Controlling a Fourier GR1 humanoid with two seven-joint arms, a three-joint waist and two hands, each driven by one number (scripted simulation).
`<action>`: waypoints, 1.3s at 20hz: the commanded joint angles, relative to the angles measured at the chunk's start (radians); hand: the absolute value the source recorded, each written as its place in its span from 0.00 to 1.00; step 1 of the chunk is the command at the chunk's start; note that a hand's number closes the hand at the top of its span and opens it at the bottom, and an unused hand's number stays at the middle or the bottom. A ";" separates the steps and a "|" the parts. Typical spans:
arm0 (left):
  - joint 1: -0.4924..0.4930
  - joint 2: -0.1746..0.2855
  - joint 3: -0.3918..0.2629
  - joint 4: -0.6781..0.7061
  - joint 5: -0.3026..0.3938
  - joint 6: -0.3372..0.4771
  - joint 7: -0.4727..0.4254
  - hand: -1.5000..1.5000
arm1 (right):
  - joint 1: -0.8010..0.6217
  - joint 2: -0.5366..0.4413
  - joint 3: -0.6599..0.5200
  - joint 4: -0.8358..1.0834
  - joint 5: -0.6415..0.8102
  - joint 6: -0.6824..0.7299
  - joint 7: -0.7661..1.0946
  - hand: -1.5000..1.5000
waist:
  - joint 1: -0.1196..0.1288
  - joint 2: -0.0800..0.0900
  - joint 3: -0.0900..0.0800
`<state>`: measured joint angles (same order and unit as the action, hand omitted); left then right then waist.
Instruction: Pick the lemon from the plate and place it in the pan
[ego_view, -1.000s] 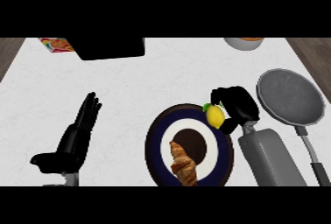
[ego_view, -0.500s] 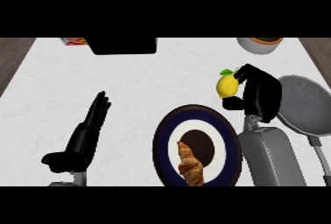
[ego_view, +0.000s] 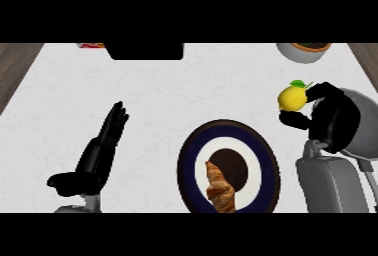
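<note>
Right robot hand (ego_view: 332, 120) at the right side of the view, fingers curled round the lemon (ego_view: 292, 97) and gripping it from its right side, green leaf on top. Lemon off the plate (ego_view: 190, 155), up and to the right of its rim, just beside the left edge of the grey pan (ego_view: 367, 125) and not inside it; back of the hand lying partly over the pan. Left robot hand (ego_view: 100, 150) at the left side, open, fingers straight and together, pointing up the view, holding nothing, well apart from the plate. Wide free stretch of white table (ego_view: 192, 95) between the two hands and above the plate, up to the things along the far edge: black box (ego_view: 144, 51) at the top middle, bowl (ego_view: 304, 51) near the top right corner, small colourful thing (ego_view: 91, 45) partly hidden just left of the box. Brown strip (ego_view: 11, 60) beyond the table's left edge, another beyond the right edge. Pan cut off by the right border of the view; plate reaching down to the lower border. On the plate a croissant (ego_view: 220, 189). By count: two robot hands, one lemon, one plate, one pan, one croissant, one bowl, one black box.
</note>
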<state>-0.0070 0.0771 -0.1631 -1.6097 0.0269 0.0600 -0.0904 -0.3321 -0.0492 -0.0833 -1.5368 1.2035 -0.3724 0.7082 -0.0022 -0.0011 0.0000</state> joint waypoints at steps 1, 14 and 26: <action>-0.043 -0.010 0.009 -0.013 0.005 0.005 0.050 0.50 | 0.063 -0.102 -0.095 -0.021 -0.073 -0.046 -0.077 1.00 | -0.003 0.001 0.000; -0.018 -0.006 0.017 0.031 -0.011 -0.023 -0.004 0.50 | -0.081 -0.326 -0.317 0.522 -0.272 -0.458 -0.406 1.00 | 0.011 0.004 0.001; -0.046 -0.039 -0.017 0.042 -0.028 -0.024 -0.010 0.50 | -0.226 -0.504 -0.354 1.022 -0.450 -0.068 -0.544 0.00 | 0.048 0.019 0.003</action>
<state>-0.0415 0.0445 -0.1708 -1.5712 0.0029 0.0388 -0.1044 -0.5188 -0.5166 -0.4562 -0.6431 0.7626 -0.6101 0.1586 0.0328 0.0123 0.0025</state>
